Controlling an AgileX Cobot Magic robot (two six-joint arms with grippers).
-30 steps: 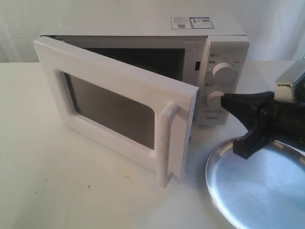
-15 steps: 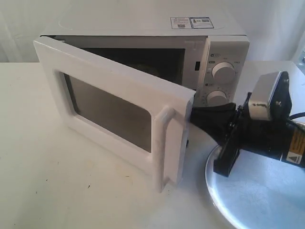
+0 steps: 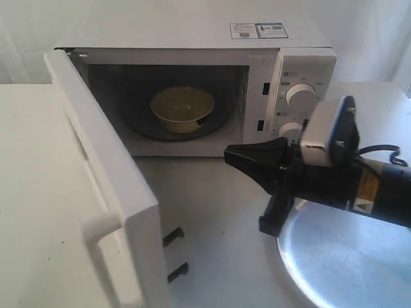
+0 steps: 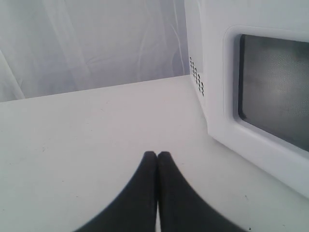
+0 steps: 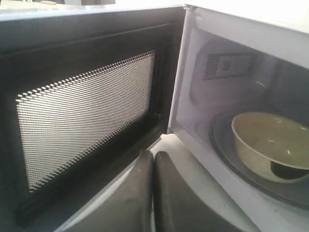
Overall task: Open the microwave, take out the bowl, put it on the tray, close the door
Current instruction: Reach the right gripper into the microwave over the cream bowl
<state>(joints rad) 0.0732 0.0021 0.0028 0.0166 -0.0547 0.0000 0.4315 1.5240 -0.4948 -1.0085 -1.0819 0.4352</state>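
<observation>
The white microwave (image 3: 289, 61) stands at the back with its door (image 3: 112, 186) swung wide open toward the left front. Inside, the cream bowl (image 3: 183, 108) sits on the glass turntable; the right wrist view shows the bowl (image 5: 270, 145) beside the door's meshed inner face (image 5: 87, 116). My right gripper (image 3: 232, 154) is shut and empty, hovering in front of the opening, right of the bowl and outside the cavity. Below that arm lies the silver tray (image 3: 340, 269) at the right front. My left gripper (image 4: 157, 154) is shut and empty above bare table, near the door's outer window (image 4: 275, 87).
The open door's free edge and bar handle (image 3: 103, 224) reach toward the front left of the table. Two latch hooks (image 3: 174, 253) stick out from the door's edge. The dials (image 3: 300, 96) sit just behind my right arm. A white curtain hangs behind.
The door went from half open to wide open, uncovering the bowl. My right gripper moved left from over the tray to in front of the cavity.
</observation>
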